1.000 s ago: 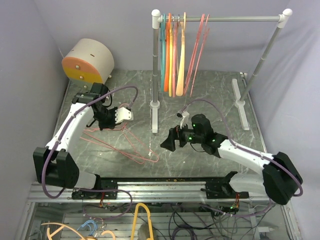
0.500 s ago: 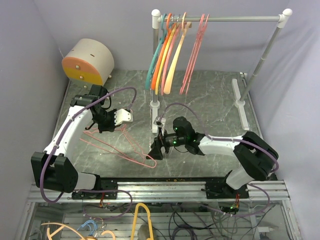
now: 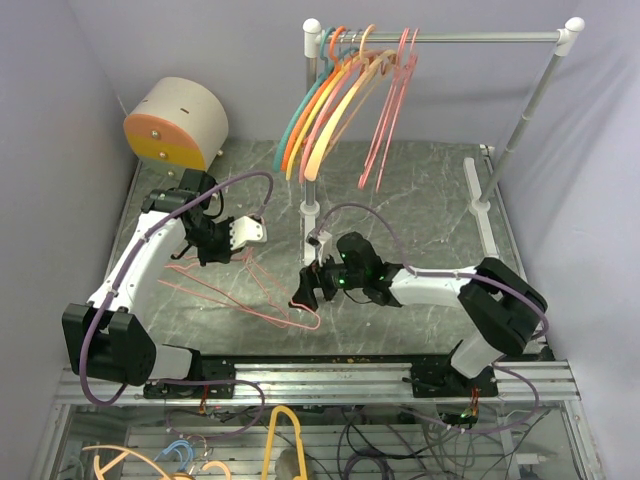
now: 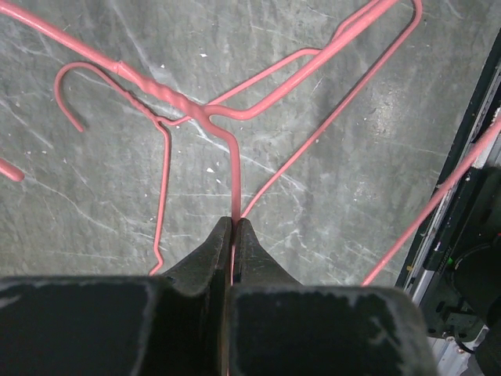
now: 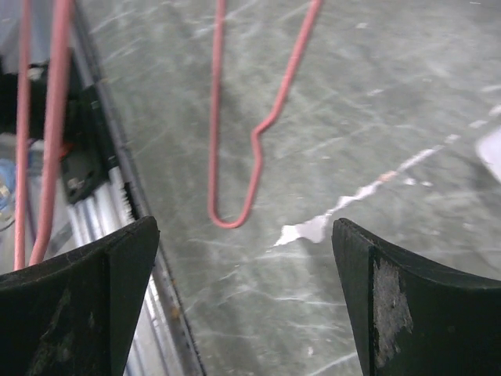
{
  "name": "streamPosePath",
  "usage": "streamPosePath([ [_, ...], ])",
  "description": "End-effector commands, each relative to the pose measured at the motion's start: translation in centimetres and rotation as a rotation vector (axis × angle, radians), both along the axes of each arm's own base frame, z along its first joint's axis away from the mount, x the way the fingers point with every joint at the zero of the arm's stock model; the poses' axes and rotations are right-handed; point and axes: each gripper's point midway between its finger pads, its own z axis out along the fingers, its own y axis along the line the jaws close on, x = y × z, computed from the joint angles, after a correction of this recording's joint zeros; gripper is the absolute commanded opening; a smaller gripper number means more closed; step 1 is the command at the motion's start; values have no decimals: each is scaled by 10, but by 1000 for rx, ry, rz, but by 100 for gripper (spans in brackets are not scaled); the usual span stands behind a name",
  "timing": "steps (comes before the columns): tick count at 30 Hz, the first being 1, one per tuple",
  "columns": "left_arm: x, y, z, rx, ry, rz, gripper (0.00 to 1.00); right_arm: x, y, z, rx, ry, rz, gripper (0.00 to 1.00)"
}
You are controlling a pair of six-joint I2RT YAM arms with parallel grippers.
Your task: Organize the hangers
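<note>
One pink wire hanger is held up over another lying on the grey table, and their twisted necks (image 4: 168, 95) and a hook show in the left wrist view. My left gripper (image 3: 245, 232) is shut on one wire of them (image 4: 233, 223). My right gripper (image 3: 305, 290) stands open low over the table, just short of a rounded wire corner (image 5: 228, 222), with nothing between its fingers (image 5: 244, 227). Teal, orange, pink and peach plastic hangers (image 3: 318, 115) hang on the silver rail (image 3: 480, 37), swung out to the left. Pink wire hangers (image 3: 385, 120) hang beside them.
A beige drum with an orange face (image 3: 178, 125) sits at the back left. The rail's left post (image 3: 310, 215) stands just behind my right gripper, and its right foot (image 3: 480, 205) lies at the back right. The table's metal front edge (image 5: 117, 157) runs close by my right gripper.
My right arm has swung left and low towards the wire hangers' corner, its jaws a little narrower. The plastic hangers on the rail have swung out to the left. The left arm has barely moved.
</note>
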Motion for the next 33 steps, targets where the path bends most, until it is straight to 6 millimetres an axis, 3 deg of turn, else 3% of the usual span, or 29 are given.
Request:
streamPosePath([
  [1, 3, -13, 19, -58, -35, -20, 7, 35, -14, -18, -138, -65, -192, 93],
  [5, -1, -15, 25, -70, -34, -33, 7, 59, -32, -20, -203, -116, -351, 93],
  [13, -10, -13, 19, -51, 7, -49, 7, 71, -50, -20, -171, -26, -390, 94],
  [16, -11, -12, 15, -45, 16, -49, 7, 72, -59, 3, 3, 50, -365, 94],
  [21, -7, -13, 13, -47, 0, -39, 7, 35, -41, 55, 274, 84, -127, 95],
  [26, -3, -14, 13, -47, 6, -35, 7, -20, -23, 84, 400, 113, 143, 94],
  [28, -3, -14, 10, -43, 4, -35, 7, -31, -15, 81, 373, 113, 189, 94],
  [33, -2, -16, 11, -50, 7, -34, 7, -55, 5, 50, 257, 125, 274, 94],
])
